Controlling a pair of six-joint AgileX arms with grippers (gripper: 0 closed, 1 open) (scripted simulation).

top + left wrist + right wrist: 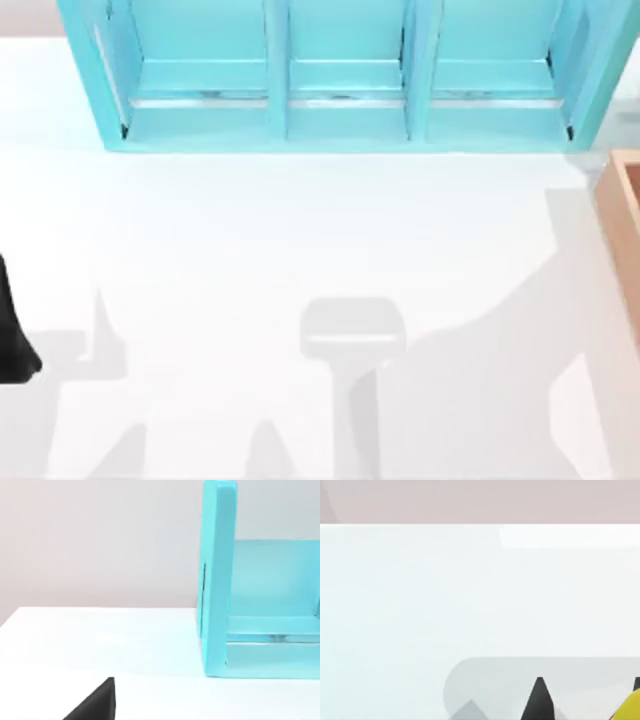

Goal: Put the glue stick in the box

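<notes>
At the corner of the right wrist view a yellow glue stick [631, 706] with a red edge shows. It sits between the dark fingertips [539, 700] of my right gripper [587, 692], which is shut on it above the white table and casts a shadow there. The light orange-brown box [625, 230] stands at the table's right edge, cut off by the top view's border. My left gripper [12, 340] stays parked at the left edge of the table; a dark part of it [95, 705] also shows in the left wrist view.
A large teal three-compartment shelf unit [340, 110] stands along the back of the table, its side wall [217, 580] close to the left arm. Grey arm shadows lie on the white table [300, 230] toward the front.
</notes>
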